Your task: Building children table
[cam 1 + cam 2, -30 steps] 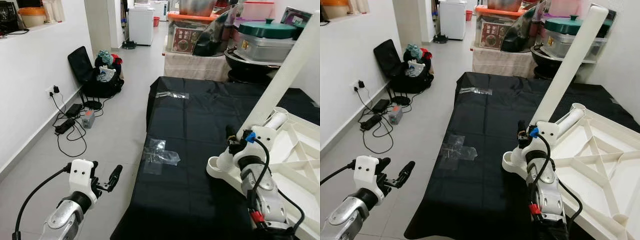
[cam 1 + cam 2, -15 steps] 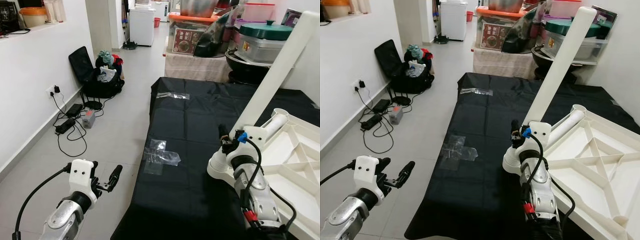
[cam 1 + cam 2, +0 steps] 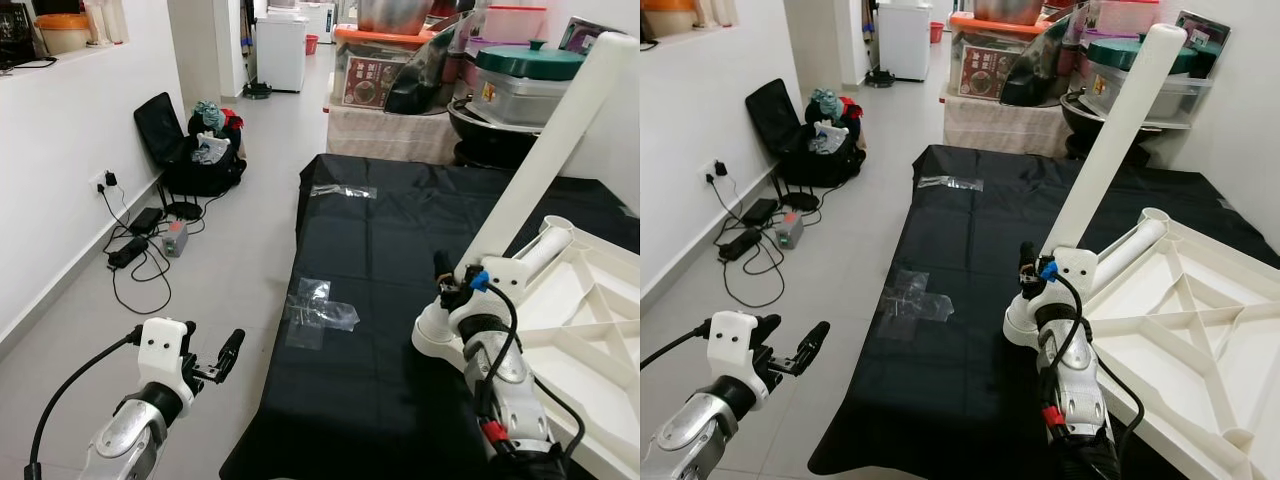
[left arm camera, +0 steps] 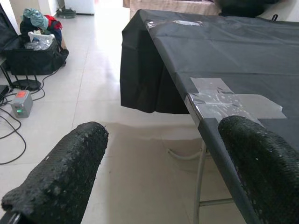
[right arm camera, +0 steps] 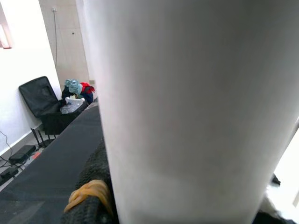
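**Right hand on table leg at tabletop corner; left hand idle, open**

- White table leg (image 3: 1118, 130): long axis runs from the corner socket up and away to the robot's right, tilted, not vertical. Free end points toward the green-lidded container (image 3: 530, 60) at the back.
- Upside-down white tabletop (image 3: 1200, 330) lies on the black-covered bench (image 3: 400, 260), ribs facing up, near the bench's right side. The corner socket (image 3: 432, 335) with the leg in it sits well in from the bench's left edge.
- Right hand (image 3: 1040, 272) is at the base of the leg, just above the socket. In the right wrist view the leg (image 5: 187, 107) sits right against the camera with a black finger (image 5: 93, 186) pressed to its side; hand looks closed around the leg.
- Left hand (image 3: 212, 362) hangs over the floor, left of the bench's near-left edge, holding nothing. In the left wrist view its fingers (image 4: 60, 177) are spread wide apart.
- Clear tape patches (image 3: 320, 310) lie on the cloth near the left edge; another strip (image 3: 343, 190) near the far edge.
- Room: open tiled floor (image 3: 240, 210) left of the bench. Cables and power strip (image 3: 135, 250) along the left wall, black bag (image 3: 195, 155) further back. Stacked storage boxes (image 3: 385, 65) crowd the bench's far end.
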{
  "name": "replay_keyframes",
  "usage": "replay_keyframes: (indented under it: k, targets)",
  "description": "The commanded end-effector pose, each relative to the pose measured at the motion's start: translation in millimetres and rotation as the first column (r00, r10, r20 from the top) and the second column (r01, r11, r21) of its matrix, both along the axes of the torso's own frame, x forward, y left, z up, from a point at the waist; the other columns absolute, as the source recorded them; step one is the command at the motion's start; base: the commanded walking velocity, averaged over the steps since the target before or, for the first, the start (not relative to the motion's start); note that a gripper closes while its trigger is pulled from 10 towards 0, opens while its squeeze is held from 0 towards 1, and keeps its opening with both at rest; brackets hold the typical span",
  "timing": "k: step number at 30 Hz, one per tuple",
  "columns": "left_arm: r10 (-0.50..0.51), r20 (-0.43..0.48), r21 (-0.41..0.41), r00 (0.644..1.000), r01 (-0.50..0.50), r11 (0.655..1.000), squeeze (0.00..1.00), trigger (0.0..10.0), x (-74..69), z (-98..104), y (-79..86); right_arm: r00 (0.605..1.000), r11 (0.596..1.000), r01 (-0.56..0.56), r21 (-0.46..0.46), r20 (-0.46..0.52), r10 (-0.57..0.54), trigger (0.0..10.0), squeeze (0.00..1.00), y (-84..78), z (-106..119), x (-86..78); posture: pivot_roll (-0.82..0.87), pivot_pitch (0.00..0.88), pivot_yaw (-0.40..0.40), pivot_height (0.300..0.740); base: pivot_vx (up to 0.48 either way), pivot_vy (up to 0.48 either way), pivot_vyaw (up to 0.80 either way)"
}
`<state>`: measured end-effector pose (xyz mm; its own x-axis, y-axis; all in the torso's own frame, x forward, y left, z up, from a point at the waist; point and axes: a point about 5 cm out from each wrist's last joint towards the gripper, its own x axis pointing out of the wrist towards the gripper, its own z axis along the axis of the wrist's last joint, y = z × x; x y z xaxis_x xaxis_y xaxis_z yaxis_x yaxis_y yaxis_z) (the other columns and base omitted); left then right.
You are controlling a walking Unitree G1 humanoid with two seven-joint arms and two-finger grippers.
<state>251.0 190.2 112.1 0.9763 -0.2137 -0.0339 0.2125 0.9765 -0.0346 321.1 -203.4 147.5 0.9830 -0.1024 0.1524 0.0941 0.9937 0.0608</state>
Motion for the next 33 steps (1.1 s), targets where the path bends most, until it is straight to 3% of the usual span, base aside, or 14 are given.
replay_keyframes:
  k: [1,2,4,7,11,13,14,15,20,23,26,27,29,33]
  targets:
    - [-0.004,-0.021,0.015,1.0,0.005,1.0,0.0,10.0,-1.3,-5.6,0.2,0.992,1.0,0.003,0.009,-0.123,-0.002,10.0,0.0,-3.6,-27.1,-4.6,0.15,0.0,-0.083,0.74,0.0,0.0,0.0]
    - [-0.004,-0.021,0.015,1.0,0.005,1.0,0.0,10.0,-1.3,-5.6,0.2,0.992,1.0,0.003,0.009,-0.123,-0.002,10.0,0.0,-3.6,-27.1,-4.6,0.15,0.0,-0.083,0.74,0.0,0.0,0.0]
    - [-0.009,-0.024,0.017,1.0,0.009,1.0,0.0,10.0,-0.9,-5.4,0.8,0.982,0.987,-0.153,0.044,-0.109,0.157,10.0,0.0,7.4,-28.6,-7.3,0.15,0.0,-0.078,0.74,0.0,0.0,0.0]
    - [-0.016,-0.029,0.019,0.999,0.017,1.0,0.0,10.0,-0.5,-5.6,1.4,0.915,0.92,-0.39,0.031,-0.094,0.391,10.0,0.0,28.7,-25.5,-14.8,0.14,0.0,-0.076,0.74,0.0,0.0,0.0]
    - [-0.017,-0.03,0.019,0.999,0.018,1.0,0.0,10.0,-0.4,-5.7,1.4,0.888,0.894,-0.448,0.026,-0.101,0.448,10.0,0.0,34.6,-25.3,-17.4,0.14,0.0,-0.076,0.74,0.0,0.0,0.0]
    - [-0.022,-0.034,0.014,0.999,0.023,1.0,0.0,10.0,-0.7,-6.7,-1.0,0.793,0.801,-0.598,0.017,-0.134,0.595,10.0,0.0,51.1,-27.5,-27.5,0.15,0.0,-0.082,0.74,0.0,0.0,0.0]
    - [-0.022,-0.034,0.014,0.999,0.023,1.0,0.0,10.0,-0.7,-6.7,-1.0,0.793,0.801,-0.598,0.017,-0.134,0.595,10.0,0.0,51.1,-27.5,-27.5,0.15,0.0,-0.082,0.74,0.0,0.0,0.0]
    - [-0.025,-0.039,0.012,0.999,0.026,1.0,0.0,10.0,-1.6,-7.9,-2.0,0.727,0.739,-0.674,0.021,-0.158,0.668,10.0,0.0,59.8,-31.1,-34.6,0.15,0.0,-0.085,0.74,0.0,0.0,0.0]
    - [-0.026,-0.043,0.011,0.999,0.026,1.0,0.0,10.0,-2.2,-8.6,-1.8,0.703,0.716,-0.698,0.024,-0.164,0.692,10.0,0.0,62.5,-32.8,-37.2,0.15,0.0,-0.085,0.74,0.0,0.0,0.0]
    - [-0.027,-0.047,0.012,0.999,0.027,1.0,0.0,10.0,-2.3,-9.2,-0.9,0.653,0.667,-0.745,0.022,-0.177,0.736,10.0,0.0,66.3,-35.0,-43.3,0.15,0.0,-0.084,0.74,0.0,0.0,0.0]
    - [-0.031,-0.052,0.011,0.998,0.032,0.999,0.0,10.0,-1.5,-9.4,-0.6,0.528,0.536,-0.844,0.03,-0.137,0.838,10.0,0.0,76.3,-22.5,-55.3,0.14,0.0,-0.082,0.74,0.0,0.0,0.0]
    - [-0.031,-0.052,0.011,0.998,0.032,0.999,0.0,10.0,-1.5,-9.4,-0.6,0.528,0.536,-0.844,0.03,-0.137,0.838,10.0,0.0,76.3,-22.5,-55.3,0.14,0.0,-0.082,0.74,0.0,0.0,0.0]
    - [-0.035,-0.056,0.009,0.998,0.036,0.999,0.0,10.0,-1.2,-10.4,-1.7,0.447,0.453,-0.891,0.034,-0.115,0.887,10.0,0.0,81.9,-13.5,-62.1,0.14,0.0,-0.084,0.74,0.0,0.0,0.0]
    - [-0.039,-0.059,0.006,0.997,0.04,0.999,0.0,10.0,-1.4,-11.0,-3.4,0.376,0.382,-0.924,0.032,-0.112,0.92,10.0,0.0,86.2,-9.2,-67.4,0.14,0.0,-0.087,0.74,0.0,0.0,0.0]
